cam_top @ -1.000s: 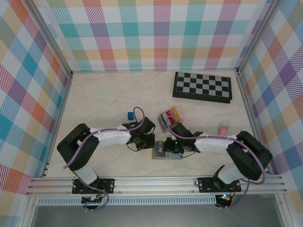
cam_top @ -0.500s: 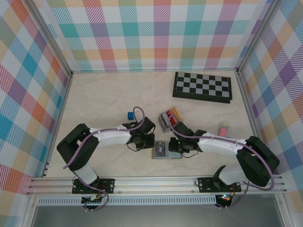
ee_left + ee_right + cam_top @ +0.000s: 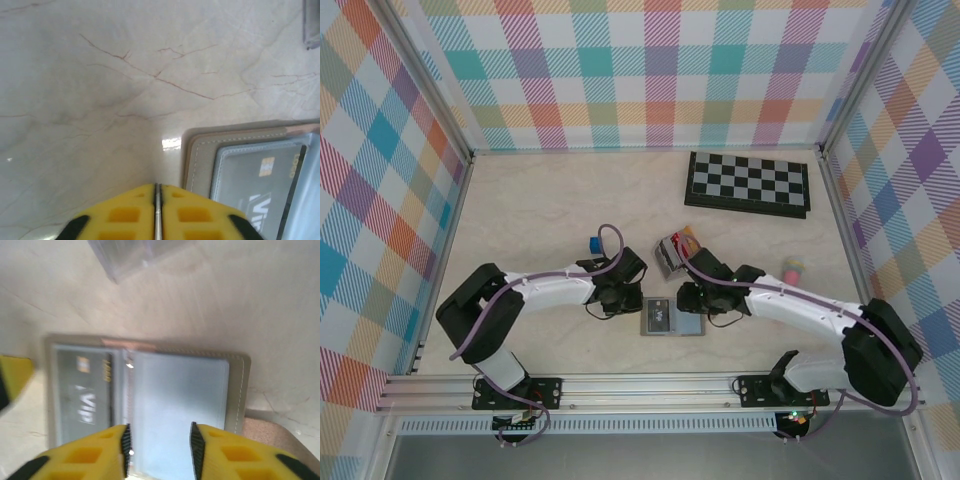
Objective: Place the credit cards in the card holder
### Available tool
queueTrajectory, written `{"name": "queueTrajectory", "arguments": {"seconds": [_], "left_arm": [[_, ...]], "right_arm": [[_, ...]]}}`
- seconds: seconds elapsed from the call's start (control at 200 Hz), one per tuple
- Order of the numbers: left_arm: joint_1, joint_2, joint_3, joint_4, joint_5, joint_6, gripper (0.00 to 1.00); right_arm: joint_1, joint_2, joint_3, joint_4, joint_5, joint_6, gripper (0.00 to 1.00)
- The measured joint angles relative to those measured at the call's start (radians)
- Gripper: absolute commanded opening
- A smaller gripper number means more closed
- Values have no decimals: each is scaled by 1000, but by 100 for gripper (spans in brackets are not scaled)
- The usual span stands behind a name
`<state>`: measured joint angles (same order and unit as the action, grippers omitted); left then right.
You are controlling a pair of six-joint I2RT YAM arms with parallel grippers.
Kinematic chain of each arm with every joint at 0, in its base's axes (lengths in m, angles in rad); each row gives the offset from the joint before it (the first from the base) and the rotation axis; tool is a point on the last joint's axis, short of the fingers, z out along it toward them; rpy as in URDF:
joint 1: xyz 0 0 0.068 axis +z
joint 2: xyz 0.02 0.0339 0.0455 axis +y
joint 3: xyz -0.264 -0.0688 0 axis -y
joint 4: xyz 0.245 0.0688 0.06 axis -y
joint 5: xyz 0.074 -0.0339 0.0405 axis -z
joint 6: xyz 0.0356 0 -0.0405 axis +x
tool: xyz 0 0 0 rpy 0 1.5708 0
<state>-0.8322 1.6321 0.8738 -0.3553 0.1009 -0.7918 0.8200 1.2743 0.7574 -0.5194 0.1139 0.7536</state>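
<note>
The grey card holder (image 3: 688, 326) lies open and flat near the table's front edge. A black credit card (image 3: 658, 318) marked VIP sits in its left pocket, also seen as the black card (image 3: 260, 195) (image 3: 82, 390). The right pocket (image 3: 175, 390) holds nothing. My right gripper (image 3: 698, 304) (image 3: 159, 445) hovers open over that right pocket, with nothing between its fingers. My left gripper (image 3: 626, 303) (image 3: 157, 210) is shut just left of the holder's stitched edge (image 3: 197, 160), holding nothing. More credit cards, red and yellow, stand in a small clear rack (image 3: 676, 247).
A black-and-white chessboard (image 3: 748, 183) lies at the back right. A small blue cube (image 3: 593, 244) sits behind my left arm. A pink and yellow object (image 3: 790, 268) lies by the right wall. The rack's clear base (image 3: 135, 255) is just behind the holder.
My right gripper has pulled back to the right off the card holder and opened, uncovering the right pocket. The left gripper has stayed beside the holder's left edge.
</note>
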Motion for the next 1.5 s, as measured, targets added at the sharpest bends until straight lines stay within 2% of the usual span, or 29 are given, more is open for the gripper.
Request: {"name": "queueTrajectory", "arguments": {"seconds": [0.11, 0.185, 0.28, 0.43, 0.485, 0.625, 0.93, 1.085, 1.5], "left_arm": [[0, -35, 0, -29, -27, -1, 28], [0, -63, 1, -53, -45, -1, 38], [3, -100, 1, -82, -67, 2, 47], [12, -152, 7, -115, -80, 19, 57], [22, -161, 13, -119, -80, 22, 58], [69, -162, 34, -113, -53, 26, 60], [182, -40, 137, -19, 82, -14, 63], [216, 50, 207, 33, 141, -46, 64], [233, 208, 279, 167, 248, -114, 63]], "right_arm": [[-1, -22, 83, -52, 72, -40, 58], [-21, -24, 129, -92, 105, -66, 60], [-100, -24, 175, -136, 113, -96, 66], [-225, -21, 227, -170, 101, -150, 67], [-241, -6, 256, -184, 92, -176, 66], [-241, 103, 361, -206, 42, -243, 51], [-196, 409, 566, -247, 46, -375, 39], [-184, 493, 628, -261, 84, -408, 38], [-183, 527, 652, -260, 100, -430, 39]]}}
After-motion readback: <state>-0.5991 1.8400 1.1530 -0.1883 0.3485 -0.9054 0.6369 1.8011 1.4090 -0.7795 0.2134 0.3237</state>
